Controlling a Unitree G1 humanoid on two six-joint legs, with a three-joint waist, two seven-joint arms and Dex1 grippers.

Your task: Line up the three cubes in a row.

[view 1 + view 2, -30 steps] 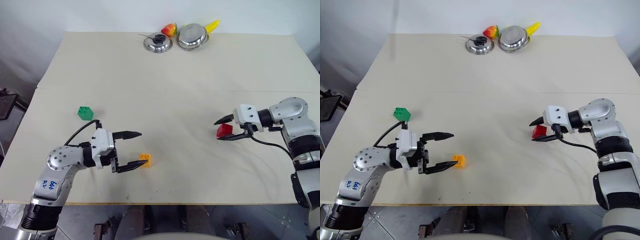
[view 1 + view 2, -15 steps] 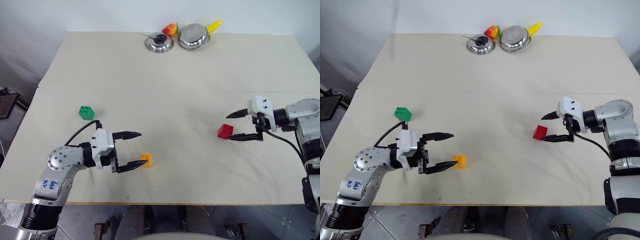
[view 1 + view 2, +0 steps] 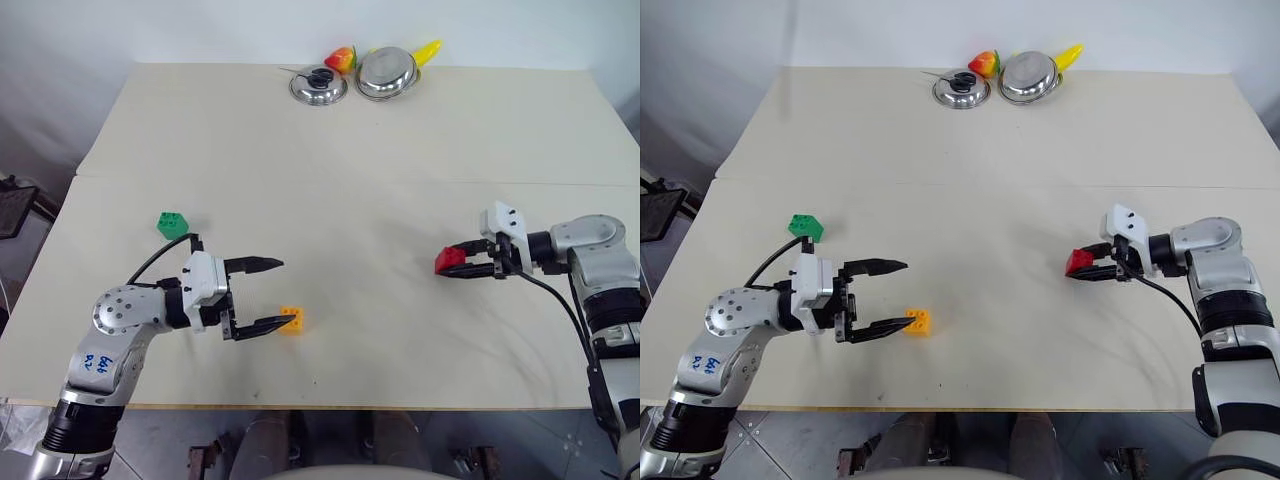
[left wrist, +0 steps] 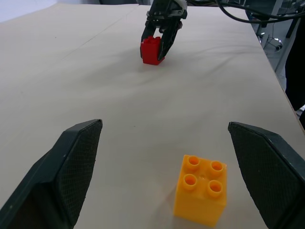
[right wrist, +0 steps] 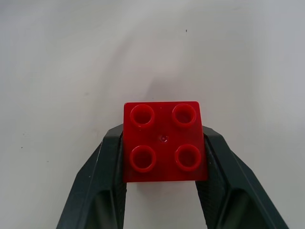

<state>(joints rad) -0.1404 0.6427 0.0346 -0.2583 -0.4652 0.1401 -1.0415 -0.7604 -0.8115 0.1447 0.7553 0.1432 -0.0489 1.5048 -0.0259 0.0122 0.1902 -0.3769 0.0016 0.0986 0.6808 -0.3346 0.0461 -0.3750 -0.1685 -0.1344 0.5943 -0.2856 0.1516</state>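
The red cube (image 3: 447,259) rests on the table's right side with my right gripper (image 3: 453,263) shut on it, its fingers (image 5: 107,162) pressed against two opposite sides. The orange-yellow cube (image 3: 292,320) stands studs up near the front edge, just beside the lower fingertip of my open left gripper (image 3: 282,293). In the left wrist view it sits low between the two wide-spread fingers (image 4: 71,162), nearer one of them. The green cube (image 3: 172,224) lies alone at the left, behind the left arm.
Two steel bowls (image 3: 317,85) (image 3: 385,72) stand at the table's far edge, with toy fruit (image 3: 340,58) behind them. A cream table (image 3: 350,180) carries everything. A cable trails from each wrist.
My right gripper stood open just beside the red cube half a second ago and has now rolled and closed on it. The left arm has stayed still.
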